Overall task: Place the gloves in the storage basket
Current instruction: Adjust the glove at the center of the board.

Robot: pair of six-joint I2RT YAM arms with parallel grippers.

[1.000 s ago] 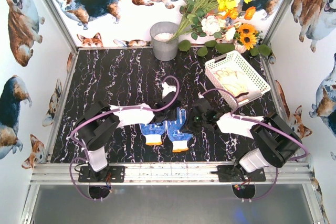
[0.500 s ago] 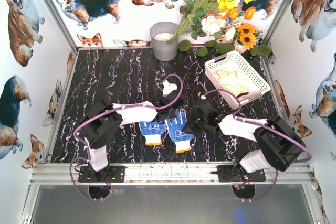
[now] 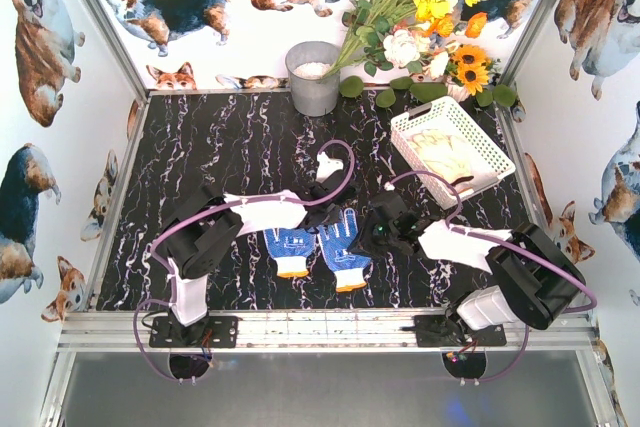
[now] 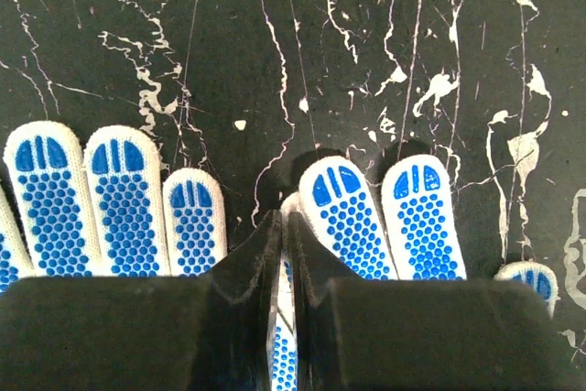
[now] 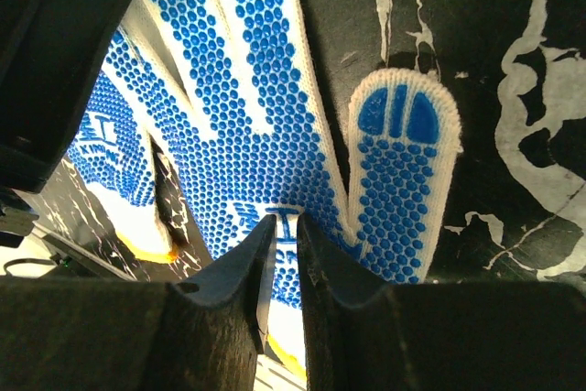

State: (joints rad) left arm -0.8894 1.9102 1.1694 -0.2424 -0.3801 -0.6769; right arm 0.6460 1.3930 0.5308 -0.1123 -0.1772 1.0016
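Note:
Two blue-dotted white gloves with orange cuffs lie side by side near the front of the table, the left glove (image 3: 290, 249) and the right glove (image 3: 345, 247). My left gripper (image 3: 323, 215) (image 4: 282, 219) is shut on one fingertip of the right glove (image 4: 352, 217), beside the left glove's fingers (image 4: 114, 199). My right gripper (image 3: 373, 237) (image 5: 284, 224) is shut on a pinched fold of that same glove's palm (image 5: 247, 125). The white storage basket (image 3: 423, 112) stands at the back right with cream gloves (image 3: 445, 155) inside.
A grey metal bucket (image 3: 313, 77) stands at the back centre, with a bunch of artificial flowers (image 3: 420, 17) leaning beside it. Printed walls close in the table on three sides. The aluminium rail (image 3: 320, 327) runs along the near edge.
My left gripper has moved slightly forward-right and shut on a fingertip of the right glove. The gloves shifted a little. My right gripper stays pinched on the glove.

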